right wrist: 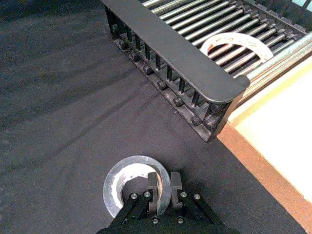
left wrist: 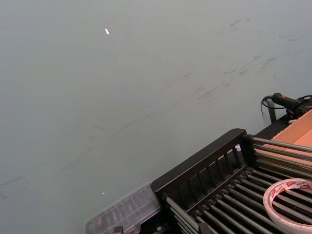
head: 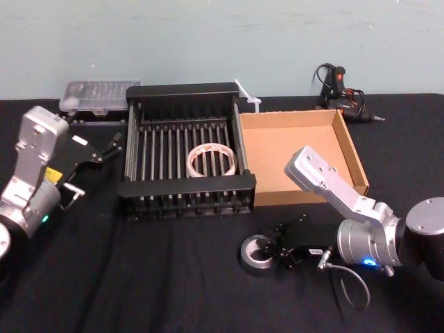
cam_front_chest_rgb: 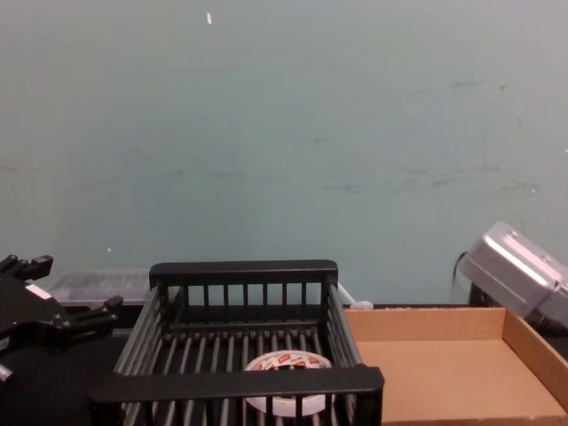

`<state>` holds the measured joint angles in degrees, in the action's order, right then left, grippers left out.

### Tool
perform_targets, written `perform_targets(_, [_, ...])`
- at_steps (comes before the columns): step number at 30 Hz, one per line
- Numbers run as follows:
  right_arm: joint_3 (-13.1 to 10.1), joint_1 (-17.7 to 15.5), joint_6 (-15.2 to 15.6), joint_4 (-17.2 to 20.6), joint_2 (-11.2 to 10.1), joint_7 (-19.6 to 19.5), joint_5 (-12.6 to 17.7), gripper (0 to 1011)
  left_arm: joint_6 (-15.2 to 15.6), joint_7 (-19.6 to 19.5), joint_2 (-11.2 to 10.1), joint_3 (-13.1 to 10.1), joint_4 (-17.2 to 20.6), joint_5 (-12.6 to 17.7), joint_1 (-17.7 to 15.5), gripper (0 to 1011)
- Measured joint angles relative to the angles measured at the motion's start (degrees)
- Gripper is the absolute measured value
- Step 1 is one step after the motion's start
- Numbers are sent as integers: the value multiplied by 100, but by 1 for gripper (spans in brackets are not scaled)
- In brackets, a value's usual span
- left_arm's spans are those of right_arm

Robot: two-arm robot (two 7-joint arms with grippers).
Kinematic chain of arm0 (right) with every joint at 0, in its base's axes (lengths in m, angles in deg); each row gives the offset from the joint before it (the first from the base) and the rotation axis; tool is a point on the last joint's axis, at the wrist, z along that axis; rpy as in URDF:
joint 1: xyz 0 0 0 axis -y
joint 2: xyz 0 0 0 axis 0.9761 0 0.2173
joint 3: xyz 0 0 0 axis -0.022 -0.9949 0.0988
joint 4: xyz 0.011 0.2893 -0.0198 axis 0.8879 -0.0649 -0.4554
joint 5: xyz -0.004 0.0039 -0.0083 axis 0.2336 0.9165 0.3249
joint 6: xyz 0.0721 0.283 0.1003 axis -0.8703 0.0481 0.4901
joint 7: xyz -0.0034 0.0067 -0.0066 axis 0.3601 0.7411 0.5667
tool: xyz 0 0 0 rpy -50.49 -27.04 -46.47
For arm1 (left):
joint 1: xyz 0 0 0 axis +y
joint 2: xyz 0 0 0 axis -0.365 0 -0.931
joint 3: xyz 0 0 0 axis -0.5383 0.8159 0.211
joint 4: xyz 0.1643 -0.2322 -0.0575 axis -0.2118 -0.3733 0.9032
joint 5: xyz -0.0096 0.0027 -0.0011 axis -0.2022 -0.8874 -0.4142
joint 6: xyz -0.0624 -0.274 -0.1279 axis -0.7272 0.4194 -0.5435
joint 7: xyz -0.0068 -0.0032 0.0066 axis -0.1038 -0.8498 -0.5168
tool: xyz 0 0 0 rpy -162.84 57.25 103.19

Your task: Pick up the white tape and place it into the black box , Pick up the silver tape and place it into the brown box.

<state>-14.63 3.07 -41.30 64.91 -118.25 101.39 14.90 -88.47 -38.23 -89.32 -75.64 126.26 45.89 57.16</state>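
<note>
The silver tape (right wrist: pixel 134 161) lies flat on the black table (head: pixel 139 277), just in front of the black box (head: pixel 187 187) near its right corner. The right pincer (right wrist: pixel 164 181) is low over it. Its fingers are narrow and closed on the wall of the roll, one inside the ring and one outside. The white tape (head: pixel 211 161) lies flat inside the black box. The brown box (head: pixel 350 149) touches the right side of the black box. The left pincer (head: pixel 96 168) is beside the left side of the black box, with its fingers wide apart and holding nothing.
</note>
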Motion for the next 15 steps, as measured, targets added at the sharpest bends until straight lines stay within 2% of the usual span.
perform_targets(9, [-85,-23,-33,73,-65,57,92,168,0,0,0,0,0,0,0,1001])
perform_targets(15, [-293,-96,-61,221,-168,-6,253,168,0,0,0,0,0,0,0,1001])
